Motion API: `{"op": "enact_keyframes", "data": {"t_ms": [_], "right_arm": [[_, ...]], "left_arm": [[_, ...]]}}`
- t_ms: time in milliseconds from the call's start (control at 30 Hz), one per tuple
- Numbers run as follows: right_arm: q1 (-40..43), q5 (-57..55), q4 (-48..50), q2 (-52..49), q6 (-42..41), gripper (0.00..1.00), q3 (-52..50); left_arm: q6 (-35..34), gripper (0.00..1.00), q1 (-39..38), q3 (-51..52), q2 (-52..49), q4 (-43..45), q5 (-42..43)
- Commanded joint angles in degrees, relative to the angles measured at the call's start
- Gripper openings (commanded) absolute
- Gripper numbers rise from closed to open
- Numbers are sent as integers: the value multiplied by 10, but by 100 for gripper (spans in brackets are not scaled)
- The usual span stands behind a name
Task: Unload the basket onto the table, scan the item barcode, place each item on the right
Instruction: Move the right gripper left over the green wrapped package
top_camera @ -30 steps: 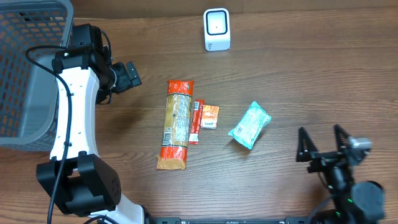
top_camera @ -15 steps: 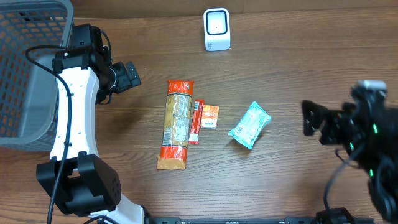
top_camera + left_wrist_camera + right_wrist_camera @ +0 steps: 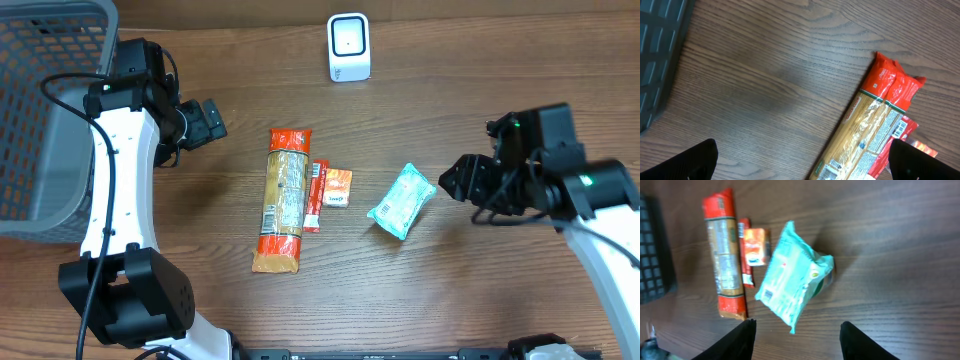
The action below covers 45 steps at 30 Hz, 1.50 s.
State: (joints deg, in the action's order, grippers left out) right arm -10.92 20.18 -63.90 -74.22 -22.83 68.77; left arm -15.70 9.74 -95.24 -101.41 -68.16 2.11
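Wooden table (image 3: 500,100) first: the long pasta pack (image 3: 875,130) lies ahead of our left gripper (image 3: 800,165), its fingers spread wide. The teal packet (image 3: 790,275) sits just ahead of our right gripper (image 3: 797,335) (fingers apart, touching nothing), barcode up.

The teal packet (image 3: 790,275) bears print too small to read.

You've got bare table (image 3: 470,110) between the right gripper (image 3: 450,182) and the teal packet (image 3: 402,201), a clear way in. The packet's left side is tighter: small orange packet (image 3: 338,187), red stick (image 3: 316,197) and pasta pack (image 3: 283,200) are bunched together. There's open room up to the scanner (image 3: 349,47). The basket (image 3: 40,110) walls off the far left.
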Motion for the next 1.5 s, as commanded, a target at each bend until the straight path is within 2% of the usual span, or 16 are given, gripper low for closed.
{"op": "enact_keyframes", "data": {"t_ms": [0,300,467,633,800,1133,1300,1467], "right_arm": [[0,9,2,-36,-34,54,-9],[-29,3,26,-81,-50,53,-13],[-60,-74,30,-81,-105,53,-13],[-98,-81,59,-81,-129,53,-13],[-130,-144,59,-82,-179,51,-14],[-142,-146,134,-82,-207,44,-82],[-142,-144,160,-82,-207,31,-99],[-142,-148,160,-82,-207,29,-100]], "left_arm": [[9,100,-4,-10,-1,-1,-2],[9,100,-4,-10,-1,-1,-2],[9,100,-4,-10,-1,-1,-2],[9,100,-4,-10,-1,-1,-2],[9,100,-4,-10,-1,-1,-2],[9,100,-4,-10,-1,-1,-2],[9,100,-4,-10,-1,-1,-2],[9,100,-4,-10,-1,-1,-2]]}}
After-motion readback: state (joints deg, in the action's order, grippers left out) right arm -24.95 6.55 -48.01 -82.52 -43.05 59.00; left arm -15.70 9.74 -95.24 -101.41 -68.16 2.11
